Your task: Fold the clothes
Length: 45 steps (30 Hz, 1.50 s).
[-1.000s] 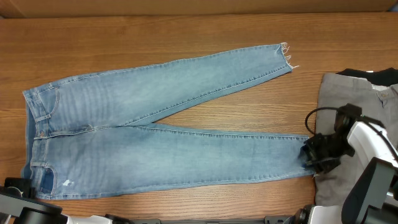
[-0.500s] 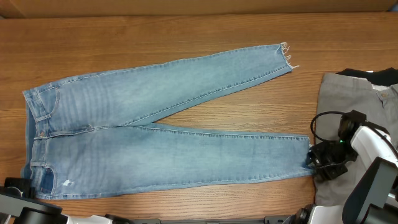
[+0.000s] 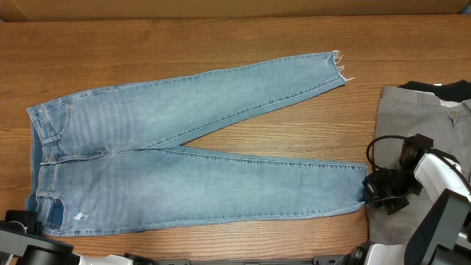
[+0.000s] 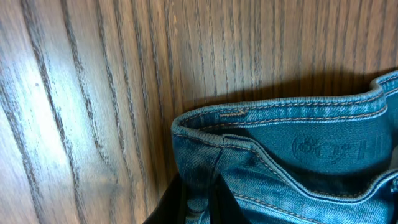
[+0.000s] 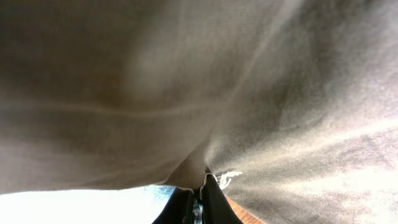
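The light blue jeans (image 3: 184,147) lie flat on the wooden table, waist at the left and both legs running right. The far leg ends in a frayed hem (image 3: 337,66). A small white worn spot (image 3: 79,217) is near the waist's front corner. My left gripper (image 4: 200,200) is shut on denim just below the waistband corner (image 4: 205,124); in the overhead view it sits at the front left (image 3: 22,219). My right gripper (image 3: 370,193) is shut on the near leg's hem, whose white frayed threads (image 5: 227,180) show beside its fingers (image 5: 198,200).
A grey garment (image 3: 419,118) lies at the right edge, close behind my right gripper, and fills the right wrist view (image 5: 186,74). A black item (image 3: 423,86) peeks out behind it. Bare wood (image 3: 294,132) shows between the two legs.
My right gripper has moved a little right and toward the front edge and has shut on the near leg's hem. The left arm and waist have not moved.
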Motion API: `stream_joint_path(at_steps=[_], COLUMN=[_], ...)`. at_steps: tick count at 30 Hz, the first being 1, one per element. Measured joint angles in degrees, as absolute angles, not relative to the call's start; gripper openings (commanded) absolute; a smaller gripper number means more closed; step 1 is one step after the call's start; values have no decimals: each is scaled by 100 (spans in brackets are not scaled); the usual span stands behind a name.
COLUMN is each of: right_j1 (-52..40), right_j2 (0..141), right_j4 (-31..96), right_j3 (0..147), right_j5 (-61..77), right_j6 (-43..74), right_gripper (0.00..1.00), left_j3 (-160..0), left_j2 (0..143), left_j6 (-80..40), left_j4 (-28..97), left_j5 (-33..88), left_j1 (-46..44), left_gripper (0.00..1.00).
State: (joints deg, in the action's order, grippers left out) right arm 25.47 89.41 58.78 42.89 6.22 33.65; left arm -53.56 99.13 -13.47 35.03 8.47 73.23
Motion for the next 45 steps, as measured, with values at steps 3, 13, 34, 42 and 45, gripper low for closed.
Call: stream_joint_path(at_steps=[3,13,34,42,45], right_j1=[2547,2541,2427,2427,2434], right_j2=[8906,8311,8287,8287,8197], right_j4=[6239,6987,6169,5664,5498], right_j3=[4576,5988,4554,3664,3520], right_j5=[646,814,913,1035,1004], right_j6=[3301,2825,2744,2906,3120], right_gripper=[4,4,63,57,48], left_j3=[-5374,-5612,-5706,-5721,-5736], left_j2=[9913,10018,10042,10042,10042], left_j6=[-1358,-1358,-1358,-1361,-1363], left_j4=[3601,4335,4335,4045,4014], left_j5=[862,987,1028,1009,1007], left_j1=[7323,7321,7321,7325,7328], left_gripper=[6,5,14,18,21])
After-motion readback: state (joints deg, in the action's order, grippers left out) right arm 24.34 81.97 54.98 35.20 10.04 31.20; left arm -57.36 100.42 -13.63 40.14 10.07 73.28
